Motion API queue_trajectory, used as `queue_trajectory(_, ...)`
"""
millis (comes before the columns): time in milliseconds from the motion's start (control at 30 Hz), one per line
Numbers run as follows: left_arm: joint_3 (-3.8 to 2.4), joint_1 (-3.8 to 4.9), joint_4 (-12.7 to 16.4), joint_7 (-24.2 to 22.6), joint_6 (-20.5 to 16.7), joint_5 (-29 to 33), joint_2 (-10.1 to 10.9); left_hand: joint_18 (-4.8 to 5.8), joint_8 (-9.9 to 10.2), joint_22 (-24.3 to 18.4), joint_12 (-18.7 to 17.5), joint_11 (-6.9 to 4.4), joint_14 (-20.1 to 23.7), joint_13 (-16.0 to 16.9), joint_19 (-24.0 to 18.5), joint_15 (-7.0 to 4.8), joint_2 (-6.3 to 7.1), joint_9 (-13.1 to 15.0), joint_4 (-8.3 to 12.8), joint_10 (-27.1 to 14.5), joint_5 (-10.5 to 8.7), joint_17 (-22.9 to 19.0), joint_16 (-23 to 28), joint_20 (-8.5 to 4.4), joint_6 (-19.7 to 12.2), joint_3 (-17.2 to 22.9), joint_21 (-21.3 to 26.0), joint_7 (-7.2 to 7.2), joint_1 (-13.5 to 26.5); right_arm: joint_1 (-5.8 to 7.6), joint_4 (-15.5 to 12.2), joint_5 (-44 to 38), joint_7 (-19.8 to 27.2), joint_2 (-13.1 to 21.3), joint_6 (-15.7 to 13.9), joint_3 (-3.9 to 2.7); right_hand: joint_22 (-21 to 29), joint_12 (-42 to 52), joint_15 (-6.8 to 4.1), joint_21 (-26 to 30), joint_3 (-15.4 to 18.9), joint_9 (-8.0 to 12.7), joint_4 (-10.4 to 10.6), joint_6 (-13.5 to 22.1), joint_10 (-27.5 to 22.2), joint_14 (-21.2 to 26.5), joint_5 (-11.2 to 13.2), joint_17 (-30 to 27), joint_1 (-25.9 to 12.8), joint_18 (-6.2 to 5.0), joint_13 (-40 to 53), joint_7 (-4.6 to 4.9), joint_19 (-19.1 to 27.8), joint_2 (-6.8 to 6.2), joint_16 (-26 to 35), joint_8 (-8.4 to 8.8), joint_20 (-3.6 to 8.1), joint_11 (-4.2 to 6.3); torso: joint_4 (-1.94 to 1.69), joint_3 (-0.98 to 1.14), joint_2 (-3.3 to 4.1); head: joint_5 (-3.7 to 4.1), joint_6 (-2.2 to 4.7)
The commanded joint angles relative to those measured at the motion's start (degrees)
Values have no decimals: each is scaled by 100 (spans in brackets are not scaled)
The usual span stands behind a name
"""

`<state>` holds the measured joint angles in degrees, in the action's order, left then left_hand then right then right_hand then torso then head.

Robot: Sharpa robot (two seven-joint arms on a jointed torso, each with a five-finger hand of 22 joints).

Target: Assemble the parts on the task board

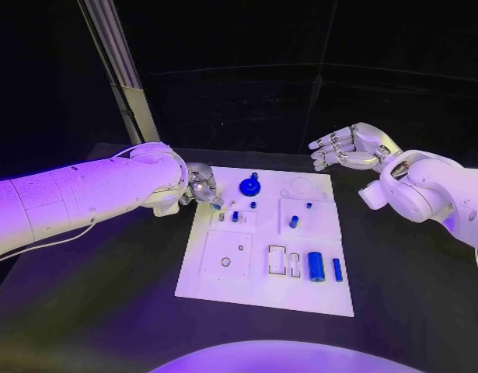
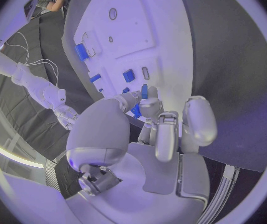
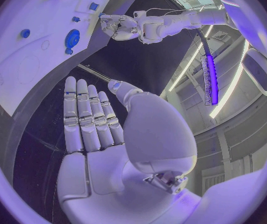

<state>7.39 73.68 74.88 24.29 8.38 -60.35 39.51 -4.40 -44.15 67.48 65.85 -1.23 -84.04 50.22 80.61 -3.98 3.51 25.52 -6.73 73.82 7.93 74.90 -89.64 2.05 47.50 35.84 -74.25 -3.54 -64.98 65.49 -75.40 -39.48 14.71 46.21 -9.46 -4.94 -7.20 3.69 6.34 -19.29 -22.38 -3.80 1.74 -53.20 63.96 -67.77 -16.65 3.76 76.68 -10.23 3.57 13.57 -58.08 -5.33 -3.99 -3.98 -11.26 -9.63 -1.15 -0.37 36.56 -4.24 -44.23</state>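
Observation:
The white task board (image 1: 263, 273) lies in the middle of the black table. On it are a round blue knob (image 1: 250, 186), small blue pegs (image 1: 294, 221), a blue cylinder (image 1: 316, 266) and a slim blue bar (image 1: 337, 269). My left hand (image 1: 202, 186) hovers over the board's far left corner, fingers pointing down. In the left wrist view its thumb and fingers (image 2: 150, 108) pinch a small blue part (image 2: 136, 111) above the board (image 2: 133, 30). My right hand (image 1: 350, 146) is raised off the far right corner. Its fingers (image 3: 86, 114) are stretched out and hold nothing.
A metal pole (image 1: 121, 70) rises behind the board's far left corner. Bare black table (image 1: 104, 311) surrounds the board. The board's near half has empty recesses (image 1: 225, 263) and slots (image 1: 277, 260).

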Motion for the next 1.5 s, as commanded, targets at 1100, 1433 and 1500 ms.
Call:
queue_trajectory(1100,40,-167,264,136,-33,-293,34,-49,-77,21,23,-10,-596,32,49,-63,17,30,559,75,14,1510,-36,-26,60,654,-45,62,77,8,38,16,64,-48,82,0,6,9,5,21,21,0,-26,54,-35,50,-24,-6,-58,7,-4,-5,6,-16,30,19,-37,10,11,2,13,-21,-28)
queue_trajectory(1433,42,-171,215,168,49,-293,5,-50,-84,20,23,-13,-596,32,49,-64,21,35,555,78,13,1510,-36,-27,66,659,-43,65,89,7,37,16,65,-48,85,0,15,10,5,33,20,0,-39,59,-41,57,-26,-6,-57,4,-3,-5,4,-13,30,18,-40,10,10,5,9,-20,-21)
queue_trajectory(1500,43,-172,210,175,75,-293,1,-52,-87,10,19,-14,-596,26,45,-65,23,37,554,76,12,1510,-36,-28,68,661,-36,66,94,7,37,16,65,-47,86,0,16,10,5,35,20,0,-41,60,-42,57,-26,-6,-57,4,-3,-5,4,-13,30,18,-40,10,11,6,6,-24,-18)
